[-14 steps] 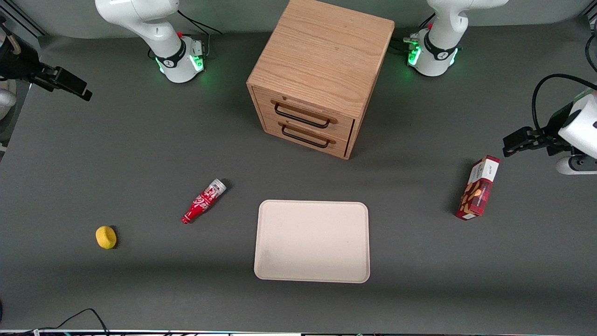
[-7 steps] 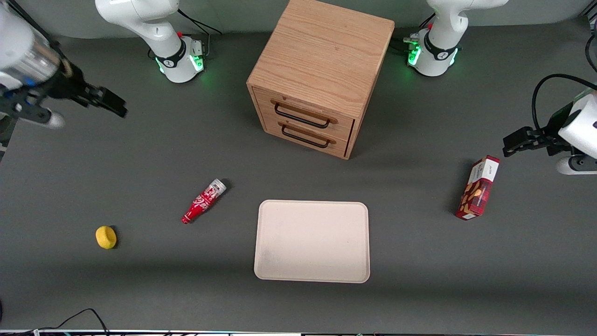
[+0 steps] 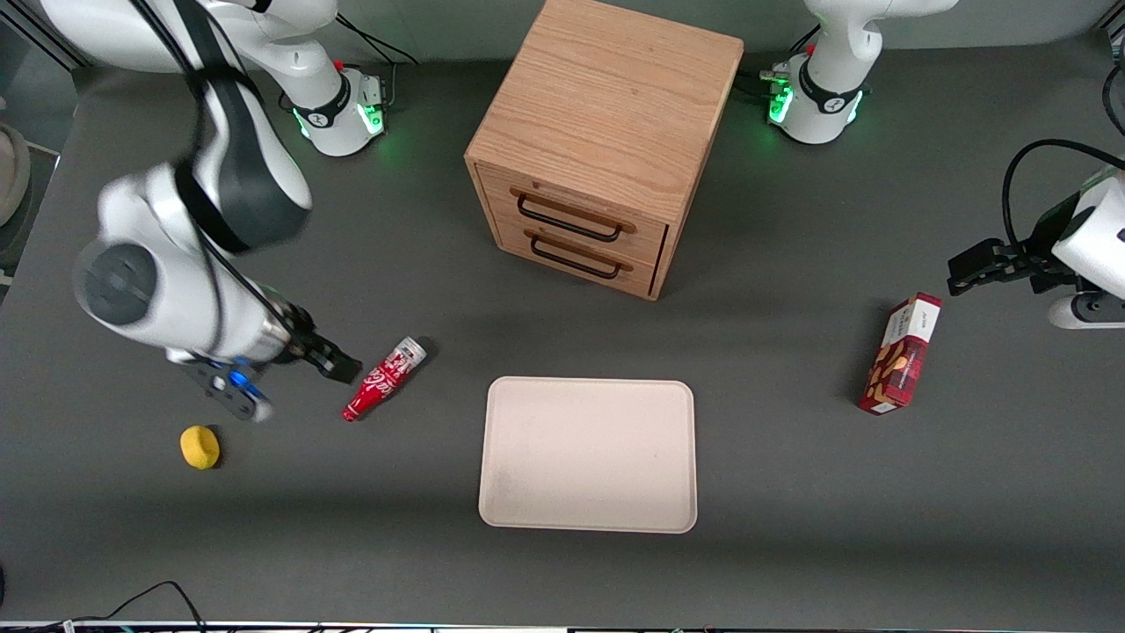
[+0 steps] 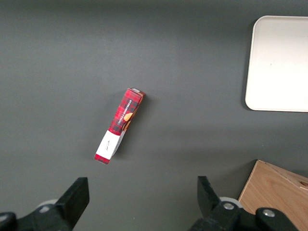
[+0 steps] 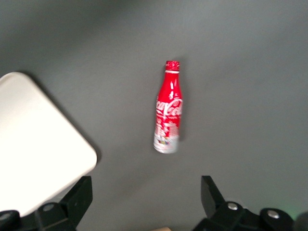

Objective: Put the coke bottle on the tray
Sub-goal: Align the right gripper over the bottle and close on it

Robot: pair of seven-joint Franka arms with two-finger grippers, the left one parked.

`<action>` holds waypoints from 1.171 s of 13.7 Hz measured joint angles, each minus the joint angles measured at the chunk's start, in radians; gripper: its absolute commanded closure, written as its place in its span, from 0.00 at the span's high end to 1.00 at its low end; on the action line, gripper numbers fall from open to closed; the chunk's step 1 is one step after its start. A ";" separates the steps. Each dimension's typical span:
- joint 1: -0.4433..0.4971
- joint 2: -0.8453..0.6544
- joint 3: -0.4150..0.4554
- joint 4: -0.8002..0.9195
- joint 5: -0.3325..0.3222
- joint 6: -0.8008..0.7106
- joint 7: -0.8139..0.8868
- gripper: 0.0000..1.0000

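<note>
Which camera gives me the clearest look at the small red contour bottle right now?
The right wrist view: the small red contour bottle lies unobstructed on the table, with the open gripper above it. The front view shows it smaller, beside the gripper. The left wrist view misses it.

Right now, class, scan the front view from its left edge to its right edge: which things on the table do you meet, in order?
Yellow lemon-like fruit → gripper, open, above the table → coke bottle → tray → snack box.

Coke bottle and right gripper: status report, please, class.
Gripper open, empty, above the table beside the coke bottle. Bottle lying on its side on the table, off the tray. Nothing between bottle and tray.
</note>
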 measured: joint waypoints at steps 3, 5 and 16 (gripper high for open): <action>0.006 0.101 0.006 -0.062 -0.002 0.122 0.094 1.00; 0.005 0.129 0.006 -0.117 -0.025 0.202 0.120 1.00; 0.003 0.141 -0.006 -0.374 -0.081 0.525 0.155 0.83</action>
